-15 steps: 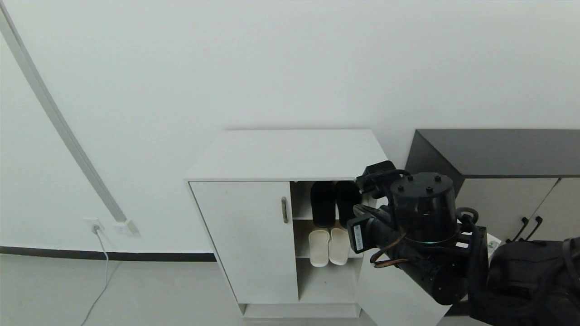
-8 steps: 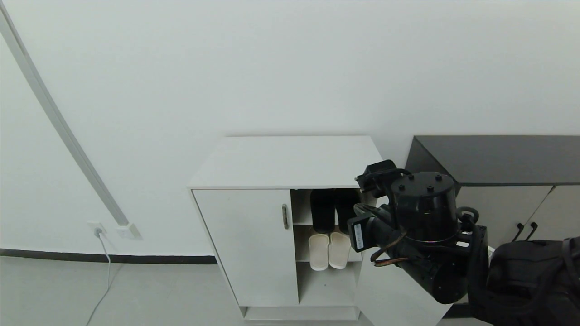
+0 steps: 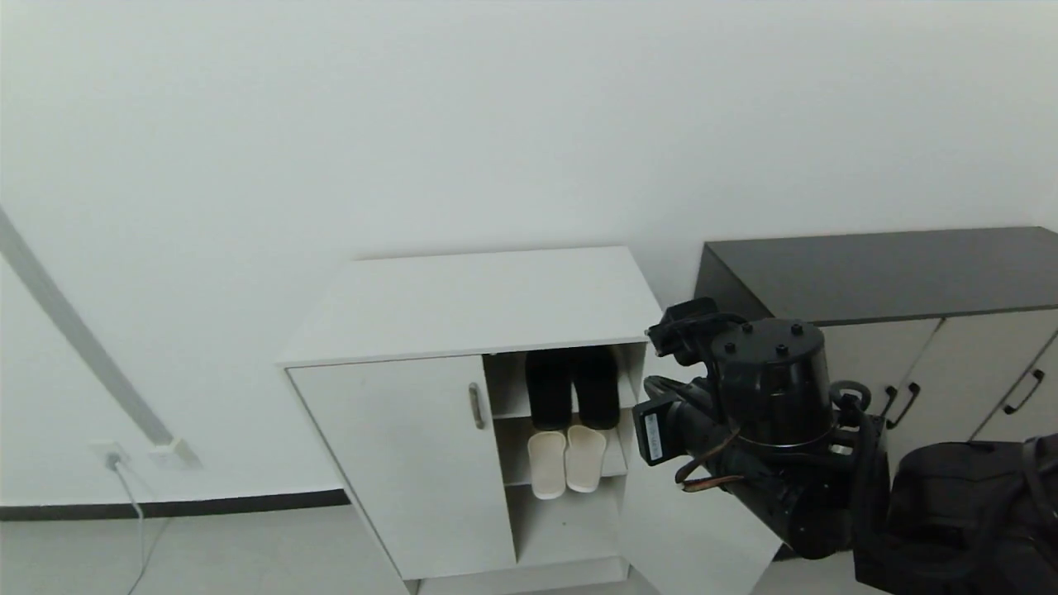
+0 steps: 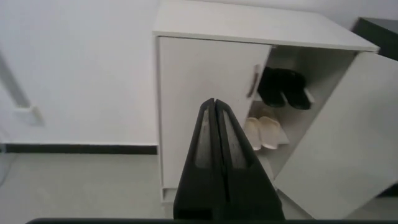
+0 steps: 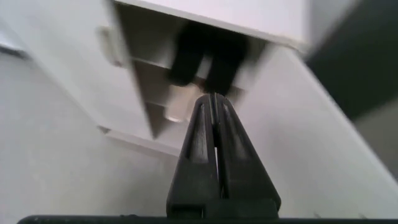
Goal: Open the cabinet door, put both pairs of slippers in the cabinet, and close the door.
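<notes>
The white cabinet (image 3: 479, 302) stands against the wall with its left door (image 3: 405, 463) closed and its right door (image 3: 702, 537) swung open. Black slippers (image 3: 572, 387) lie on the upper shelf. White slippers (image 3: 566, 459) lie on the shelf below them. My right arm (image 3: 769, 397) hangs in front of the open door. My right gripper (image 5: 215, 102) is shut and empty, pointing at the open compartment with the black slippers (image 5: 208, 56). My left gripper (image 4: 215, 106) is shut and empty, some way back from the cabinet (image 4: 211, 68), in front of the closed left door.
A dark-topped sideboard (image 3: 876, 264) with black handles stands right of the cabinet. On the wall at the left are a grey conduit (image 3: 74, 339) and a socket with a cable (image 3: 111, 456). Bare floor lies in front of the cabinet's left side.
The head camera has turned to the right, so the cabinet sits farther left in the picture. The right arm keeps its pose, and the slippers and the doors stand as before.
</notes>
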